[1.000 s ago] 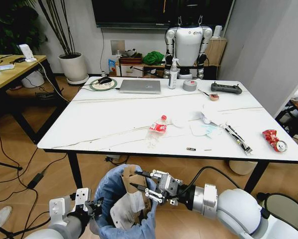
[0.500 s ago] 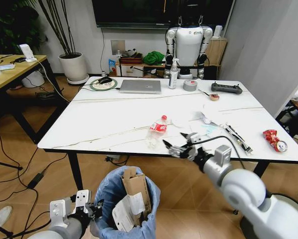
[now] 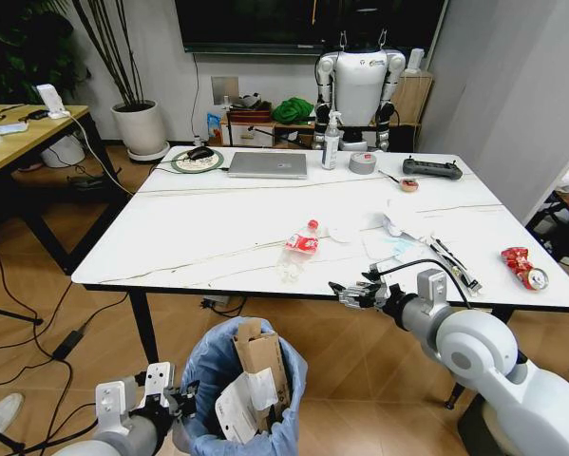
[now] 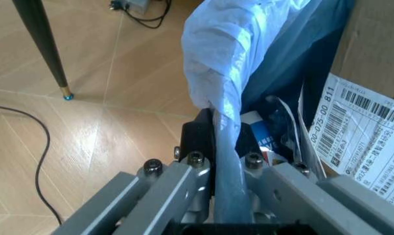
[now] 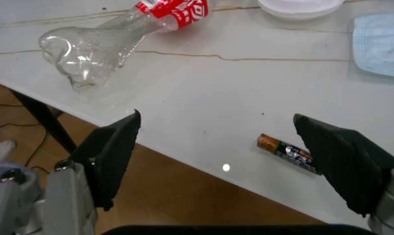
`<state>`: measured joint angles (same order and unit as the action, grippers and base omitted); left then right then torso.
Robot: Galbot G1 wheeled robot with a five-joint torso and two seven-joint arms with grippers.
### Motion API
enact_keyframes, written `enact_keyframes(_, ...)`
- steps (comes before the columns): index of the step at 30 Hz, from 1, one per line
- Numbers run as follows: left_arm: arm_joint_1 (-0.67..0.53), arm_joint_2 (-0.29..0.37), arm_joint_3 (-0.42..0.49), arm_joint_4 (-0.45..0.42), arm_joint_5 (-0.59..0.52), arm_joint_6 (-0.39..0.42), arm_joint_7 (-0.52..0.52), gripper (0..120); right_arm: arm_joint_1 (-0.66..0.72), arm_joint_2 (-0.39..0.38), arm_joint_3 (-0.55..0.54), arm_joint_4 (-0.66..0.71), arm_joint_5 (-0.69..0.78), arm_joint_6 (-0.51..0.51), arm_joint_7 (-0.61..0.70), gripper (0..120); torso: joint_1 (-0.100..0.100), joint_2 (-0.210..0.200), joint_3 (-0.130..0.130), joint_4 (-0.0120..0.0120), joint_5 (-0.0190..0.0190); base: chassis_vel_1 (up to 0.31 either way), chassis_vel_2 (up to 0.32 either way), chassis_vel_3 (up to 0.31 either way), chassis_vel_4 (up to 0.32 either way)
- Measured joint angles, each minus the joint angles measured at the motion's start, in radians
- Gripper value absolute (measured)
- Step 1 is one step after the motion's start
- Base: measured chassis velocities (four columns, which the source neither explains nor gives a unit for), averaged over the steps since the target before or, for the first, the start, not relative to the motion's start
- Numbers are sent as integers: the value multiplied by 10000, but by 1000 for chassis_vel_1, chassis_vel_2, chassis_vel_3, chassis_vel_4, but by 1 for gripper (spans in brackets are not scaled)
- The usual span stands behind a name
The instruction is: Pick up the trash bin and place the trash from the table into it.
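**Operator:** Two grippers on my screen. The left gripper [image 3: 175,404] sits at the lower left of the head view, with its fingers [image 4: 197,142] clamped on the rim of the trash bin [image 3: 241,394], pinching the blue bag liner between them.

**Partner:** And the bin itself?

**Operator:** Bottom centre of the head view, below the near edge of the table [image 3: 170,237]. I see a torn cardboard box [image 3: 257,353] and a printed white paper [image 3: 235,410] sticking out of it.

**Partner:** Where is your right arm?

**Operator:** The right gripper [image 3: 352,293] hangs at the table's near edge, right of centre in the frame, fingers spread wide and empty. In the right wrist view the two dark pads [image 5: 115,149] stand far apart, and a small battery [image 5: 290,153] lies on the marble between them, nearer one pad.

**Partner:** What trash is on the table?

**Operator:** A crushed clear bottle [image 3: 299,249] with a red label lies mid-table, just up and left of the right gripper. A light-blue face mask and white litter sit right of centre, and a crushed red can [image 3: 523,267] is at the far right edge. A silver laptop [image 3: 267,165] rests at the far side.
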<state>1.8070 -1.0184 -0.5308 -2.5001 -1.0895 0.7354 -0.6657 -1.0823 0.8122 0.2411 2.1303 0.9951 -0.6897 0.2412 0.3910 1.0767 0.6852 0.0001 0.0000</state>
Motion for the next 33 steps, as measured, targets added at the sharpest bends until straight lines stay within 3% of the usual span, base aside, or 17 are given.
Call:
enact_keyframes(2,-2,7,-3,0,3,0,17,0,17,4,11,-66,19,-8,33,84,0,0,0,0,1,0,0,0,0)
enact_keyframes(7,-4,25,-5,0,58,0,224,0,7,-15,151,-413,-23,100,-234,66,0,0,0,0,0,0,0,0,0)
enact_keyframes(33,-20,125,-73,0,-74,0,269,0,-453,-238,551,-657,-699,450,-1275,54,1,0,0,0,0,0,0,0,0)
